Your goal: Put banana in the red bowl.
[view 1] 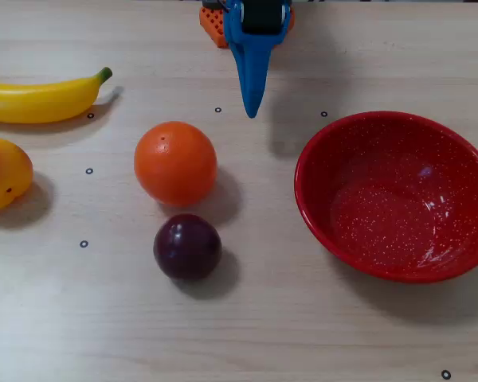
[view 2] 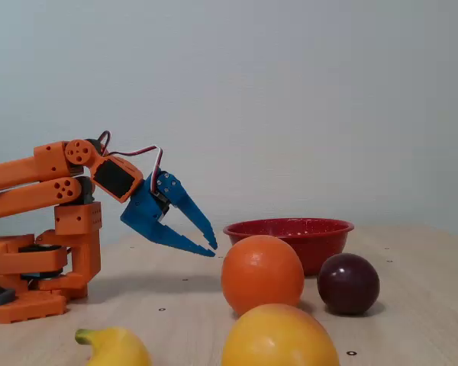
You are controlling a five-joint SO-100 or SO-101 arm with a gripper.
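One folded arm hangs its empty claw [view 2: 212, 245] shut, seemingly above the surface [view 1: 303, 318], far from the banana [view 1: 44, 99].

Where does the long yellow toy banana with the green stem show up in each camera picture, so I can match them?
Overhead view: the long yellow toy banana lies at the upper left, cut by the left edge, green stem pointing right.
Fixed view: only its stem end shows at the bottom edge, left of centre, nearest the camera.
Shared landmark: the round orange fruit, beside the dark purple plum in both.
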